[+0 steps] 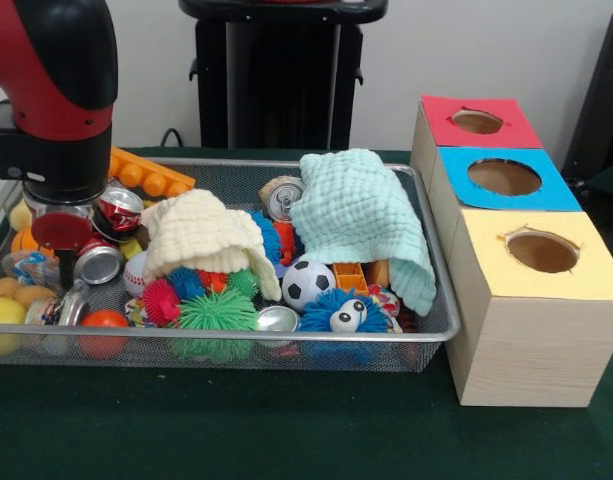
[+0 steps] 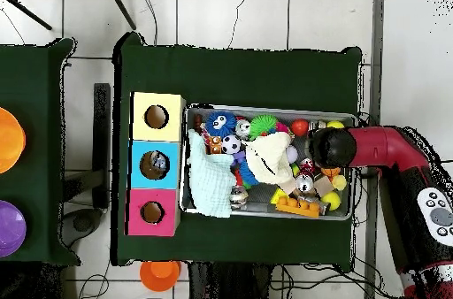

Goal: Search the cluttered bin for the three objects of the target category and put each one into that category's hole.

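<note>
A wire mesh bin (image 1: pixel 426 335) (image 2: pixel 345 211) holds mixed clutter. There are drink cans: a red one (image 1: pixel 118 208), a silver one (image 1: pixel 96 265) and one (image 1: pixel 282 197) beside the mint cloth (image 1: pixel 361 215). A soccer ball (image 1: pixel 308 283), a green spiky ball (image 1: pixel 216 312), a baseball (image 1: pixel 136 272) and yellow fruit (image 1: pixel 1 310) also lie inside. A cream cloth (image 1: pixel 201 235) covers the middle. My gripper (image 1: pixel 64 262) reaches down into the bin's left end in the front view, next to the silver can. The arm's head (image 2: pixel 332 147) hides it from above.
Three wooden boxes with round holes stand beside the bin: red top (image 1: pixel 478 121) (image 2: pixel 152 212), blue top (image 1: pixel 504 177) (image 2: pixel 155 164) and yellow top (image 1: pixel 542 252) (image 2: pixel 157 117). An orange toy brick (image 1: pixel 151 175) lies at the bin's far left corner. Green cloth (image 1: pixel 236 420) covers the table.
</note>
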`<state>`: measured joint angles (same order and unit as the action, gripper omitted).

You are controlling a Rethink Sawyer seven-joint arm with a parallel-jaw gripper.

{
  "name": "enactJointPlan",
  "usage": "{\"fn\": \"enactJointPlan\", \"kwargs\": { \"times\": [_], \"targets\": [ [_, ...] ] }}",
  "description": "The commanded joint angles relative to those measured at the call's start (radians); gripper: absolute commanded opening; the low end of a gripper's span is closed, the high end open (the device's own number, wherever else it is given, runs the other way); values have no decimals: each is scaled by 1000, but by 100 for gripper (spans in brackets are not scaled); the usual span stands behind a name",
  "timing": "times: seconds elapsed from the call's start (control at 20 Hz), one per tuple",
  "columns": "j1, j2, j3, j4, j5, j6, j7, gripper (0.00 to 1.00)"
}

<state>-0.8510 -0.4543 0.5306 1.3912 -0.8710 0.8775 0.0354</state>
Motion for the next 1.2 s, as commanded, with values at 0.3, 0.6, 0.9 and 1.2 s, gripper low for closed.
{"fn": "enactJointPlan", "kwargs": {
  "times": [0.3, 0.6, 0.9, 1.2],
  "targets": [
    [28, 56, -9, -34, -80, -62, -49, 100],
    [34, 82, -35, -62, -97, -42, -42, 100],
    [45, 111, -62, -115, -117, -33, -47, 100],
    [78, 109, -112, -144, -157, -29, -28, 100]
  ]
}}
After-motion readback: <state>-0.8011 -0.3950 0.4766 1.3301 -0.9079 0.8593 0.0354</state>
